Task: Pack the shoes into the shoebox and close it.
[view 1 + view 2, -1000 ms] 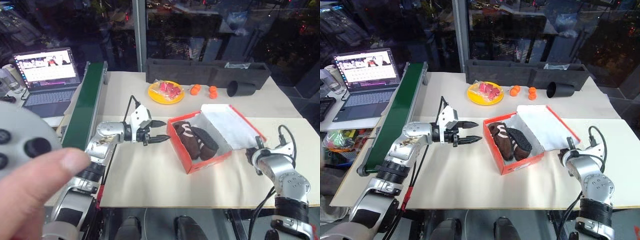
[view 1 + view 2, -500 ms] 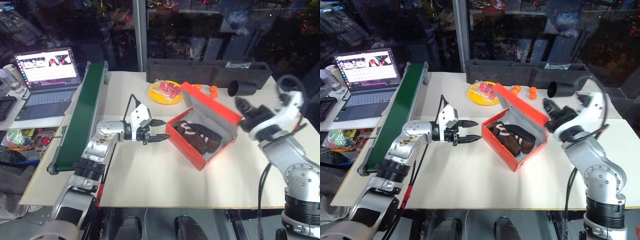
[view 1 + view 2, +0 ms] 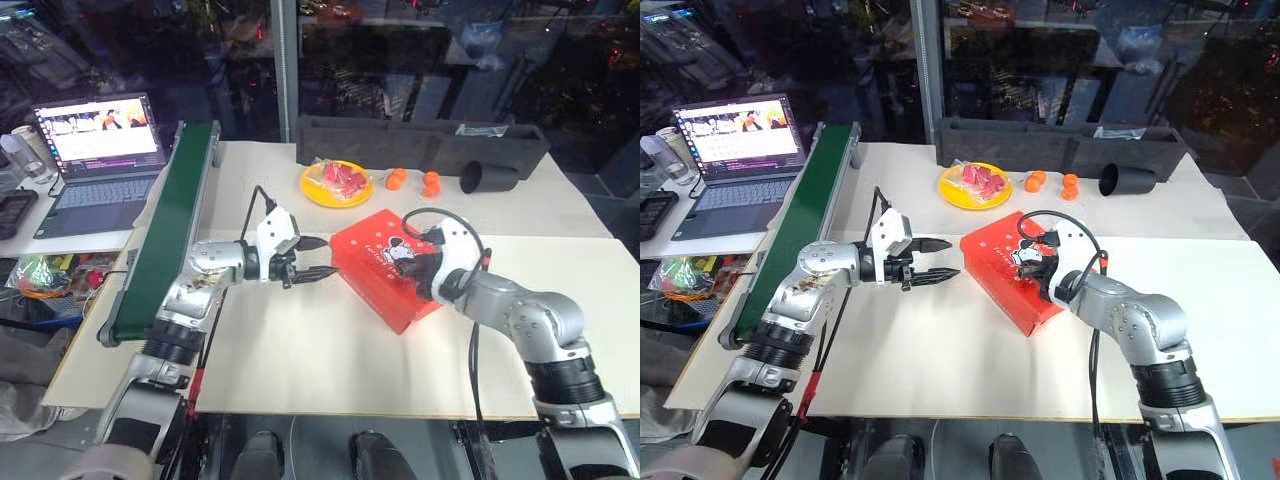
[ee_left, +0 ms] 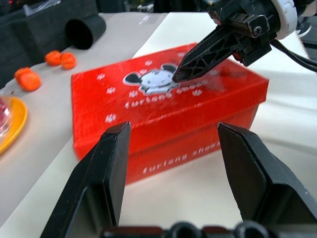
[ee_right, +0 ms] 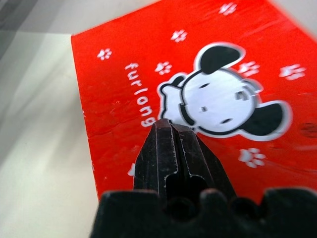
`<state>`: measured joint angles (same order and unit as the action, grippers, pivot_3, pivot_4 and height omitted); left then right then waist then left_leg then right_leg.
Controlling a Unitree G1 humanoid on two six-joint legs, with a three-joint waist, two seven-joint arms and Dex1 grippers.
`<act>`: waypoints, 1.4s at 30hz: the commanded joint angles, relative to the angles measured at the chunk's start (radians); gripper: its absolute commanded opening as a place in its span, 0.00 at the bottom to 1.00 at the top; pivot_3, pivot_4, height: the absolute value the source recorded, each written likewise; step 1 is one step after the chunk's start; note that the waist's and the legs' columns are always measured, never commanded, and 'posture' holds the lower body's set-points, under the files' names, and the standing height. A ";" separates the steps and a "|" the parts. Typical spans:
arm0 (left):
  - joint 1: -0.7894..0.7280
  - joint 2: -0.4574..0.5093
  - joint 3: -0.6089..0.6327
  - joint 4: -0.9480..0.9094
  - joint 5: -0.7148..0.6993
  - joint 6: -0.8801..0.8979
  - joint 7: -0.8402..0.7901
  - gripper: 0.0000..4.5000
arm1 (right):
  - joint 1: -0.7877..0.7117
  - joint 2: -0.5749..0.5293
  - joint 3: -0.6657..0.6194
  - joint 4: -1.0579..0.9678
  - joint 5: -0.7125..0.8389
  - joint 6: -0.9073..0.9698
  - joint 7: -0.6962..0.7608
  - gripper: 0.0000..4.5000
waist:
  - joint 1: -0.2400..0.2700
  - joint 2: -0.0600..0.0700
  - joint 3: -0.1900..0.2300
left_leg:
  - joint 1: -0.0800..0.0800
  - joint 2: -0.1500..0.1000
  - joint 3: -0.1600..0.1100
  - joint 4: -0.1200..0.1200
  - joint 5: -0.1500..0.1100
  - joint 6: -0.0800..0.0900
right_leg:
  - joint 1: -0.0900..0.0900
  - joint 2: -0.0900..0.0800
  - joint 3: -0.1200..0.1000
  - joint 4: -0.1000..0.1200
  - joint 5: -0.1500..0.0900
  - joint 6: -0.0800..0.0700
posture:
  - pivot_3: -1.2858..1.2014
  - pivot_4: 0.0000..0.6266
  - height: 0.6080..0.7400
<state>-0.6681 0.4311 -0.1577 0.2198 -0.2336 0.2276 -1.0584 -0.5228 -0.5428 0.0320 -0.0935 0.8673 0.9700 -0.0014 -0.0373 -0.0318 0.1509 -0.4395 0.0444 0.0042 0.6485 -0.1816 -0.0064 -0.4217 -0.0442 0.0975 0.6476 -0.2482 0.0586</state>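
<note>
Fingertips of the right gripper [image 3: 1032, 262], pinched shut and holding nothing, press on the lid of the shoebox [image 3: 385, 266], which lies mid-table with its long axis running diagonally. The left gripper [image 3: 309, 258] hovers half open just beside its far-left end. A second ago the lid lay open with the shoes showing; now it is down.
</note>
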 commanded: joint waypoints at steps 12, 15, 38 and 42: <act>0.088 -0.005 0.081 -0.152 -0.037 0.095 0.141 0.66 | -0.074 0.079 -0.115 0.034 -0.127 0.070 0.077 0.01 | -0.003 0.000 0.000 | 0.001 0.000 0.000 0.000 0.000 0.000 | 0.001 0.000 0.000 0.001 0.000 0.000 | 0.52 0.24 0.84; 0.123 -0.035 0.130 -0.174 -0.047 0.133 0.238 0.66 | -0.081 0.087 -0.207 -0.049 -0.124 0.009 0.073 0.01 | -0.002 0.000 0.000 | 0.000 0.000 0.000 0.000 0.000 0.000 | 0.000 0.000 0.000 0.001 0.000 0.000 | 0.52 0.24 0.84; 0.263 -0.224 0.324 -0.179 0.060 0.117 0.872 0.66 | 0.297 -0.044 -0.317 -0.062 -0.655 -0.554 0.090 0.01 | 0.022 0.000 0.000 | 0.003 -0.001 0.000 0.000 0.001 -0.002 | 0.002 -0.001 0.000 0.001 0.001 0.000 | 0.52 0.24 0.84; 0.259 -0.232 0.329 -0.176 0.048 0.110 0.866 0.66 | 0.286 -0.023 -0.332 -0.045 -0.675 -0.556 0.074 0.01 | 0.022 0.000 0.000 | 0.004 -0.001 0.000 0.000 0.001 -0.002 | 0.003 -0.001 0.000 0.001 0.001 0.000 | 0.52 0.24 0.84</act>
